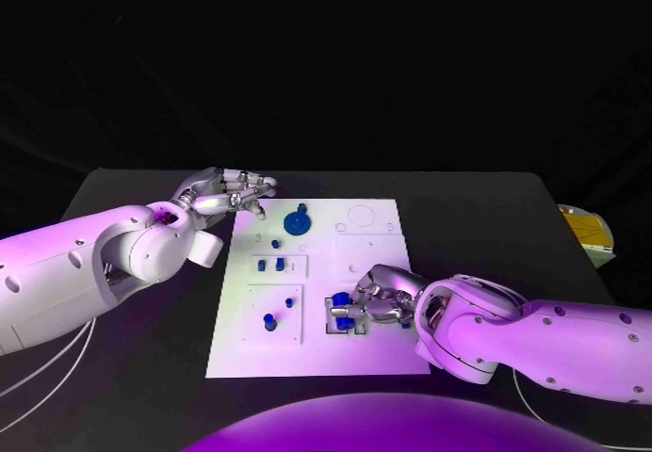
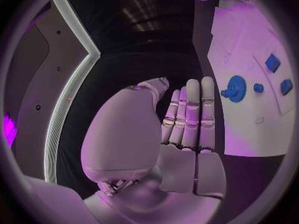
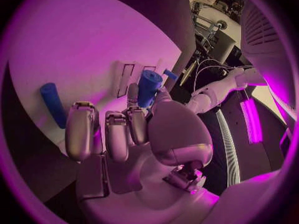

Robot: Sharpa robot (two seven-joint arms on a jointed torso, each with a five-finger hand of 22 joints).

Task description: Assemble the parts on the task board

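Blue gear [image 1: 298, 222] on task board [image 1: 381, 254], just beside left hand [image 1: 228, 195]

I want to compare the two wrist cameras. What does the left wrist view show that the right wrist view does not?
Left wrist view alone: the blue toothed gear wheel and small blue square blocks on the white task board, beside the empty left hand. Right wrist view alone: the right hand holding a blue cylindrical peg. Both views show the board.
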